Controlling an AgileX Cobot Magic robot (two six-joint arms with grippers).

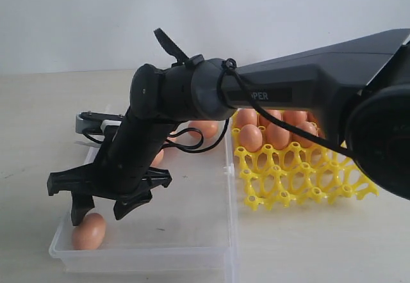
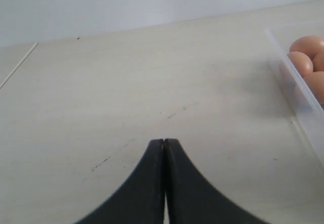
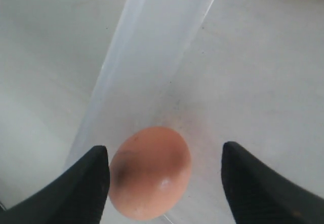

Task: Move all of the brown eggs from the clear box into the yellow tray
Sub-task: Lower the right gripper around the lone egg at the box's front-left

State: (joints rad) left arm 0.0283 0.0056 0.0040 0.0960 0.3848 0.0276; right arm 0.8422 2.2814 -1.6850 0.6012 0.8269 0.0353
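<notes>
My right gripper (image 1: 101,214) reaches across into the near left corner of the clear box (image 1: 192,241). It hangs open just above a brown egg (image 1: 88,230) that lies by the box wall. In the right wrist view this egg (image 3: 149,171) sits between the spread fingers, close to one finger (image 3: 93,183) and well apart from the other. More brown eggs (image 1: 205,128) lie at the far end of the box. The yellow tray (image 1: 295,177) holds several eggs (image 1: 251,137) in its back rows. My left gripper (image 2: 164,142) is shut and empty over bare table, beside the box's wall (image 2: 296,77).
The right arm (image 1: 307,84) spans the scene above the box and tray. The tray stands right against the box's right side. A grey part (image 1: 90,120) shows behind the arm at the box's far left. The box wall (image 3: 147,57) runs close to the egg.
</notes>
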